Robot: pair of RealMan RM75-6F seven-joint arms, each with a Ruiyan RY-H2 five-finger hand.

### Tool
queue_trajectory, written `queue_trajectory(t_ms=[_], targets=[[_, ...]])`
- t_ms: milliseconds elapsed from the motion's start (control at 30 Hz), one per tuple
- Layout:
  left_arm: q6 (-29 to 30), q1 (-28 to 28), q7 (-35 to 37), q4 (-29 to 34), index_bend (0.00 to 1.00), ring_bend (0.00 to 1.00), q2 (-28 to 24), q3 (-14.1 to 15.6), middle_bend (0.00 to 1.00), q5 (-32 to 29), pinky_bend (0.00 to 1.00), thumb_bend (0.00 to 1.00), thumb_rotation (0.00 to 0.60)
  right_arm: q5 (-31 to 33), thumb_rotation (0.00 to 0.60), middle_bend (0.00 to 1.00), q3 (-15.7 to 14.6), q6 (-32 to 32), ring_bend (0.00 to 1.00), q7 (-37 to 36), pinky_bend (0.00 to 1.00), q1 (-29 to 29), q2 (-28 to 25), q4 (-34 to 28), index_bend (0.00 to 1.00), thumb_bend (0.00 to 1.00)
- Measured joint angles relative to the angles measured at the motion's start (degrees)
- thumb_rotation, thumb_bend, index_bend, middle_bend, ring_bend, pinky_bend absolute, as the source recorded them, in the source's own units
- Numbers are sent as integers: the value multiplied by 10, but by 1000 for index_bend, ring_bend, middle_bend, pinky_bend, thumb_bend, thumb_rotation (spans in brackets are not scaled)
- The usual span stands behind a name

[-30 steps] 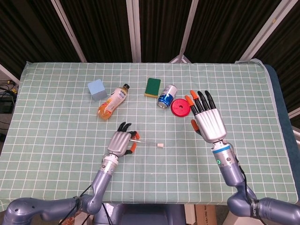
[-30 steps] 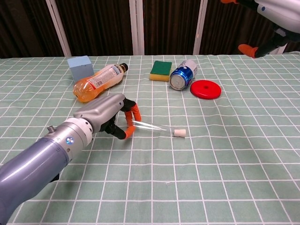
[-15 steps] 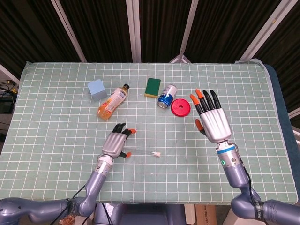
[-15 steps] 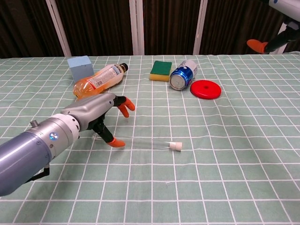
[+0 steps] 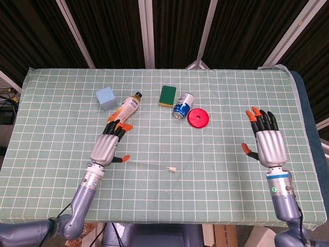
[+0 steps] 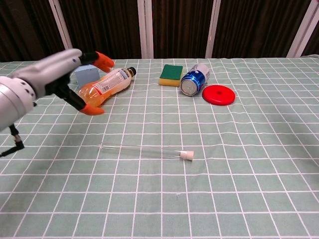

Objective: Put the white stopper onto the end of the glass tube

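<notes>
While both hands hover empty with fingers spread, the white stopper (image 6: 187,155) sits on the end of the glass tube (image 6: 137,149).

Lying flat on the green checked tablecloth (image 5: 56,123), the tube runs from just beside the thumb of the left hand (image 5: 106,147) out toward the right hand (image 5: 269,145), stopper end farthest from the left hand; neither hand touches it. Beyond the left hand's fingertips lie an orange drink bottle (image 5: 124,110) on its side and a blue cube (image 5: 105,98). Well apart from the right hand, toward the table's middle, are a red disc (image 5: 198,118), a blue can (image 5: 182,105) and a green sponge (image 5: 167,95).
</notes>
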State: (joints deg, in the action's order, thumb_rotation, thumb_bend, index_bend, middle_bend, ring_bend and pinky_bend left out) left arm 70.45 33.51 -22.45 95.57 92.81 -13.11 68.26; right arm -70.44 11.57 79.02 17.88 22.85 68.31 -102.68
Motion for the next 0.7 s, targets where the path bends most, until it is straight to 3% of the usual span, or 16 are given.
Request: queue_trajectory(t_ms=[167,300,500,700], targets=[[44,-45,19,34,135,0,-87,34,107,55,0,168,600,2,600,0,-31,19,0,-68,0,-61,-44,-6,0,311],[99,-105,58,44,112,0,-160,80,81,112,0,166,600,-6,600,0,-56,34,0,-111,0,-100,-62,0,0,310],[170,-188,146,22,69,0,-213,136,54,146,0,166,600,-36,600,0,-89,62,0,-150,0,-146,-68,22,0,310],[230,-245,211,-27,41,0,-249,166,36,177,0,166,600,-80,600,0,-107,96,0,-165,0,-174,-60,49,0,311]])
